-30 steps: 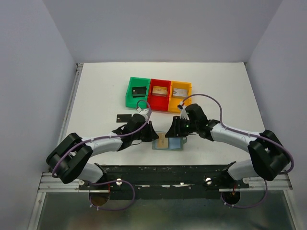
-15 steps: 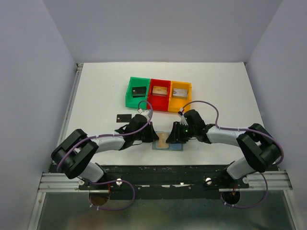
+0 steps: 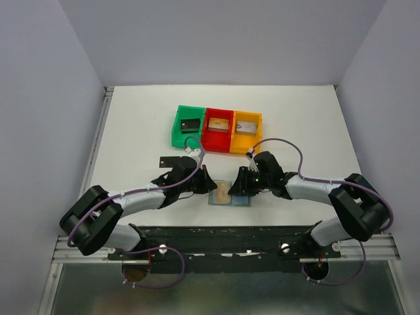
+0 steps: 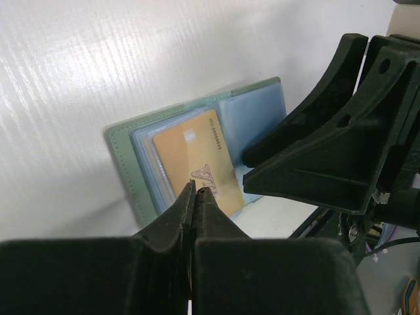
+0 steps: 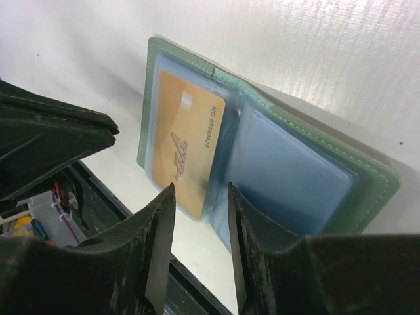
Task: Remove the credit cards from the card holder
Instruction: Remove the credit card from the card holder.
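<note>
A loose black card lies flat on the white surface, left of the action. The left claw is fully closed, its tips meeting in the air above the left edge of the golden card, clear of it. That card sits in the left half of the card holder, which lies open between the arms at the near edge. The right claw stands partly open over the holder's fold, gripping nothing. Behind, green, red and yellow bins stand in a row.
</note>
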### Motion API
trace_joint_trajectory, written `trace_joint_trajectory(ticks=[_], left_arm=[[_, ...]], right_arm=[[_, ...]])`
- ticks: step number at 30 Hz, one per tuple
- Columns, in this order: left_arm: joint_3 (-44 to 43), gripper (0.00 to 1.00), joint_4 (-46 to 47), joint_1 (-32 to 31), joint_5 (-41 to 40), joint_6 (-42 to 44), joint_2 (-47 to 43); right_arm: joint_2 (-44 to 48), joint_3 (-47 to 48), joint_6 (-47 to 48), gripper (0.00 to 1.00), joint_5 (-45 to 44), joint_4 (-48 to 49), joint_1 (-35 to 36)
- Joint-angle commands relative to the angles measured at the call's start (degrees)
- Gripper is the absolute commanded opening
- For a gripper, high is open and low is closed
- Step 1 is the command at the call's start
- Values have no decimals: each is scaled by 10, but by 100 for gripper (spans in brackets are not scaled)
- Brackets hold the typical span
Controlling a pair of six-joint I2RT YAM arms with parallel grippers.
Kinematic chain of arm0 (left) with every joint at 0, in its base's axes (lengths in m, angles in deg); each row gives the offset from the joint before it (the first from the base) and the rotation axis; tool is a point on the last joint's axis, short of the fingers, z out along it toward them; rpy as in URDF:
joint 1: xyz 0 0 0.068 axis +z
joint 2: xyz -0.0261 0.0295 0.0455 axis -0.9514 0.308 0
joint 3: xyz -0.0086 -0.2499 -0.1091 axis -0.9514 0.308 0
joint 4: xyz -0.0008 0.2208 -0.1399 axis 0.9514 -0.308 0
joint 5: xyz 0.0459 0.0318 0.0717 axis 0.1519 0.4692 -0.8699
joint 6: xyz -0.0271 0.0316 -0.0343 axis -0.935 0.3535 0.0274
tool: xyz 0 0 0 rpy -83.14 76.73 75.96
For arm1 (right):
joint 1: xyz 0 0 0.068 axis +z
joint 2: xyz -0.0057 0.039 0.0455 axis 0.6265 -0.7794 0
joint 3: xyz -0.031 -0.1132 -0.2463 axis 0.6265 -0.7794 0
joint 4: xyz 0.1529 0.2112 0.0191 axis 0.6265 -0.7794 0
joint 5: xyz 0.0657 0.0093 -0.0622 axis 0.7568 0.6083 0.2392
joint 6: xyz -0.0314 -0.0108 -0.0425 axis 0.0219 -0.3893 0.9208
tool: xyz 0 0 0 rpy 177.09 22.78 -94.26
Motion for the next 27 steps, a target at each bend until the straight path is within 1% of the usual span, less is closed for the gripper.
trace_joint_trajectory(ticks=[1,5,11,15,27], left_arm=[[-8,3,11,-3,-2,9,-10],[-18,2,20,-10,16,12,18],[-32,0,19,-21,18,9,63],[-31,0,6,-22,9,10,64],[-22,0,-7,-22,-6,12,64]], right_arm=[[29,9,7,44,-29,-38,2],[44,12,7,43,-9,-23,3],[9,18,-6,39,35,7,4],[-8,12,-17,39,42,25,4],[-31,5,-13,38,33,26,4]])
